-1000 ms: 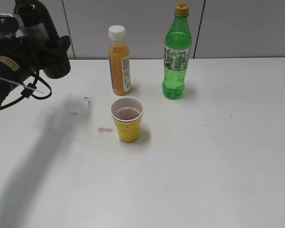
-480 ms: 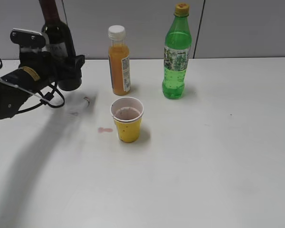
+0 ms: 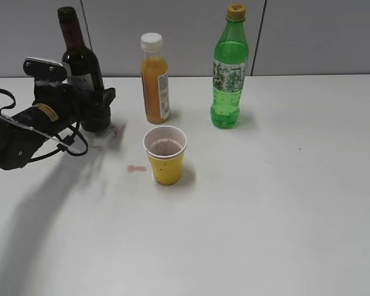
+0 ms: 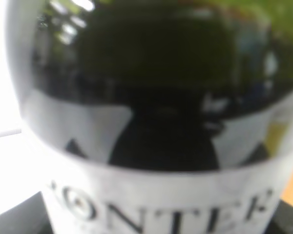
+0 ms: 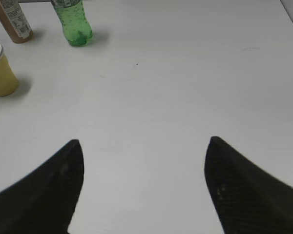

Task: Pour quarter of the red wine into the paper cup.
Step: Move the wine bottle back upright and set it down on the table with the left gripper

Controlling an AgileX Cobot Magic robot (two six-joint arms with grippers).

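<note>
The red wine [image 3: 81, 61], a dark bottle with a maroon neck and white label, stands upright at the back left, its base at or just above the table. My left gripper [image 3: 91, 102] is shut on its lower body. The bottle's glass and label fill the left wrist view [image 4: 151, 97]. The paper cup [image 3: 166, 155], yellow with a white rim, holds reddish liquid and stands right of the bottle; it also shows in the right wrist view [image 5: 0, 68]. My right gripper [image 5: 144, 141] is open and empty over bare table, out of the exterior view.
An orange juice bottle [image 3: 155, 80] with a white cap and a taller green soda bottle [image 3: 229, 74] stand behind the cup. Small wine spots [image 3: 135, 168] lie on the white table left of the cup. A grey wall runs along the back.
The left arm has swung the bottle from tilted and raised at the far left to upright, and moved it right and down towards the table. The cup has not moved.
</note>
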